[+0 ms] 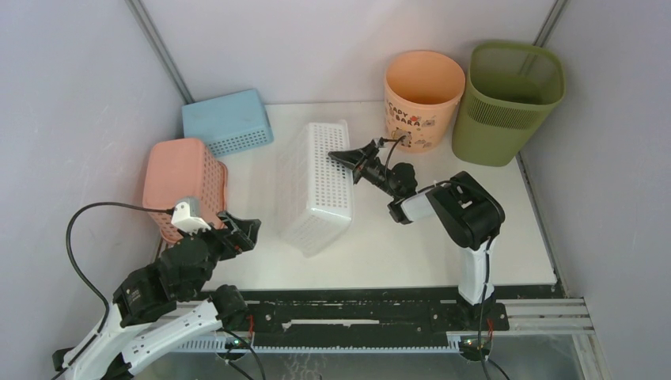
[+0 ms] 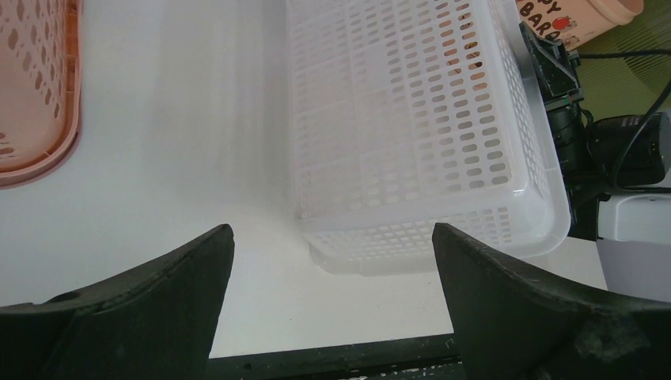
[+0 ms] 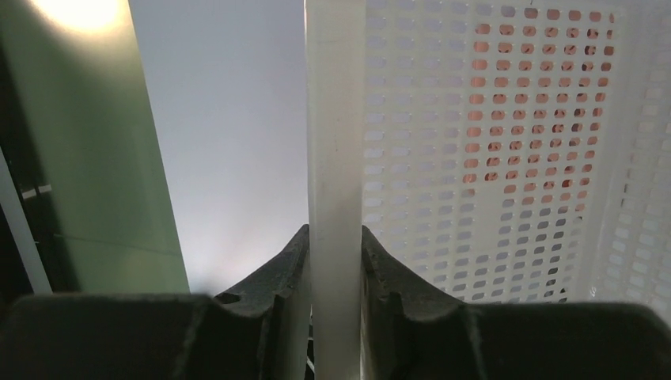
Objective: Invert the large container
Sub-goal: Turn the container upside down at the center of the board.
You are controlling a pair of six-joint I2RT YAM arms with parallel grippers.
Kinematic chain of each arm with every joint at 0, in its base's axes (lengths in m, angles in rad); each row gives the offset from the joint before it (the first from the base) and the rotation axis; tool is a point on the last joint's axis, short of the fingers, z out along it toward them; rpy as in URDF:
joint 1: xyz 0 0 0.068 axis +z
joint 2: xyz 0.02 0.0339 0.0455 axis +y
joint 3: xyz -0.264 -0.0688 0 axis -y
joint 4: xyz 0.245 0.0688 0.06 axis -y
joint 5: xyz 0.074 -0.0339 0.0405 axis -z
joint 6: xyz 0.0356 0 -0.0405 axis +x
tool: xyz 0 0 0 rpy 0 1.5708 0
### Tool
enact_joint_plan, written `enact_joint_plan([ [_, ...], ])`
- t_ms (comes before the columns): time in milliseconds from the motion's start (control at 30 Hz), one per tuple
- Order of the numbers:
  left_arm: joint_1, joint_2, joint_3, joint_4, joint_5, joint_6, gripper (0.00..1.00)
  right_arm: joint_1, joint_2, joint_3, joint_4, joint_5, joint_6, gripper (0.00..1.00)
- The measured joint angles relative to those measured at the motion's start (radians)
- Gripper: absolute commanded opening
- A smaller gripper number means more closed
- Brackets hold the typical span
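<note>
The large container, a tall olive-green bin (image 1: 510, 103) with a mesh upper band, stands upright at the back right corner, untouched. Its side also shows in the left wrist view. My right gripper (image 1: 346, 158) is shut on the rim of a white perforated basket (image 1: 316, 186). The rim runs up between the jaws in the right wrist view (image 3: 335, 245). The basket is tilted, with its right long side raised. My left gripper (image 1: 245, 229) is open and empty, high over the table to the front left of the white basket (image 2: 411, 119).
A peach bucket (image 1: 423, 95) with cartoon print stands left of the green bin. A blue basket (image 1: 228, 120) lies upside down at the back left. A pink basket (image 1: 183, 186) lies at the left edge, beside my left arm. Walls close in the table on three sides.
</note>
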Motion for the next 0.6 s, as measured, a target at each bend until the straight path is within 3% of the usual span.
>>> enact_joint_plan([
  [133,0.0,0.0,0.0,0.0,0.0,0.0,1.0,0.0,0.0,-0.006,0.016,-0.005,0.011,0.49],
  [400,0.0,0.0,0.0,0.007,0.0,0.0,1.0,-0.033,0.008,-0.079,0.023,-0.039,0.015,0.58],
  [600,0.0,0.011,0.0,0.018,0.001,0.0,1.0,-0.074,0.019,-0.104,-0.019,-0.085,-0.029,0.59],
])
